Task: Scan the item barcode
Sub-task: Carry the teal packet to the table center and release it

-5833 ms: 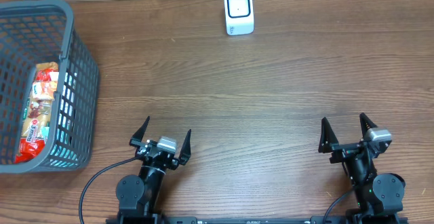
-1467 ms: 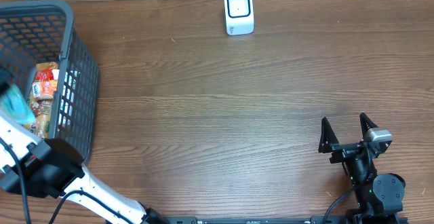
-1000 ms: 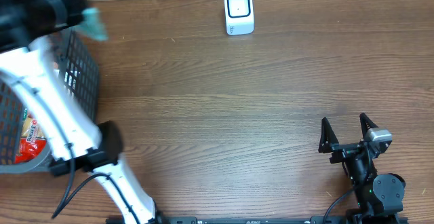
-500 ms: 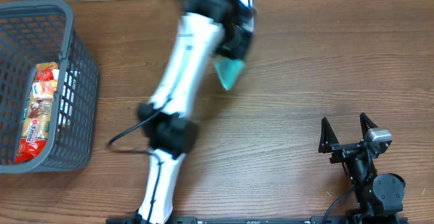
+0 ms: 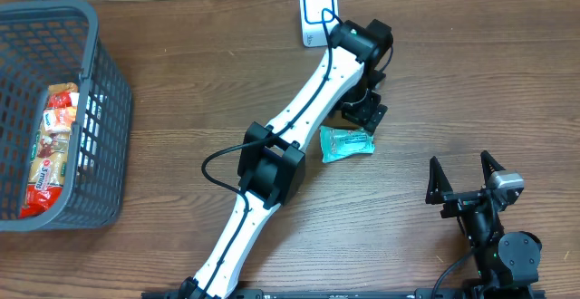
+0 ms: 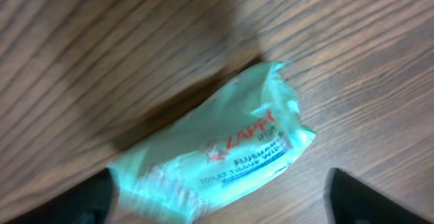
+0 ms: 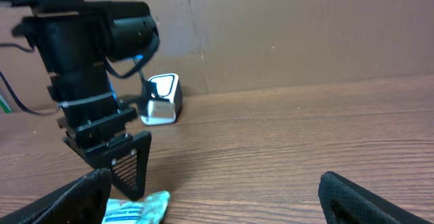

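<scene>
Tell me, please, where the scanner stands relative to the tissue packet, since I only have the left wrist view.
Observer: The scanner stands at the far edge of the table, beyond the packet; the left arm reaches across between them.
Operator: Are my fingers clear of the packet?
Observer: In the right wrist view the left fingers hang spread just above it, not closed on it.
Operator: Where is the other arm?
Observer: The right fingers are open at the near right of the table, apart from the packet.
Operator: Is anything left to scan?
Observer: The basket at the left holds more snack packs.
</scene>
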Available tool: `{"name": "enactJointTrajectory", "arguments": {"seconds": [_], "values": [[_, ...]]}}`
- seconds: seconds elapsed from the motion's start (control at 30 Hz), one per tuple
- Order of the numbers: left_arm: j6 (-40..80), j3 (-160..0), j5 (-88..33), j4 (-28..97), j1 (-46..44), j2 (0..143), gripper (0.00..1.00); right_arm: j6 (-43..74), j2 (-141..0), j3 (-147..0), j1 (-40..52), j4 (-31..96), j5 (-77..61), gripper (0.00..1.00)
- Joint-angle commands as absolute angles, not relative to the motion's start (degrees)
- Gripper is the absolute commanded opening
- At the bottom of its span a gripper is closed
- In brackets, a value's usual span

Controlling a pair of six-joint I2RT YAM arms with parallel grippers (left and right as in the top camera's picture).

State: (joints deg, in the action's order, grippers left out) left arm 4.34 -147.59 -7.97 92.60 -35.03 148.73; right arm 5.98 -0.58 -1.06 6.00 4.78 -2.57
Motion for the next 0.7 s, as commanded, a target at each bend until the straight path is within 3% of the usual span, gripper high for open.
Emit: {"name": "enactJointTrajectory", "arguments": {"seconds": [0.0,0.33,0.67], "values": [[5.43,-155.20,-6.96,94.15,-32.14,143.37,1.00,6.00,-0.16,-0.45,5.65,4.56,-2.46,1.00],[8.73,-168.90,2.74,96.79,-16.49,123.24,1.00,6.00,-0.16,-0.45,5.65,4.58,-2.46,1.00],[14.59,-168.33,1.21,96.79,22.24,113.58,1.00,6.00,-0.16,-0.45,5.65,4.58,-2.46,1.00]]}}
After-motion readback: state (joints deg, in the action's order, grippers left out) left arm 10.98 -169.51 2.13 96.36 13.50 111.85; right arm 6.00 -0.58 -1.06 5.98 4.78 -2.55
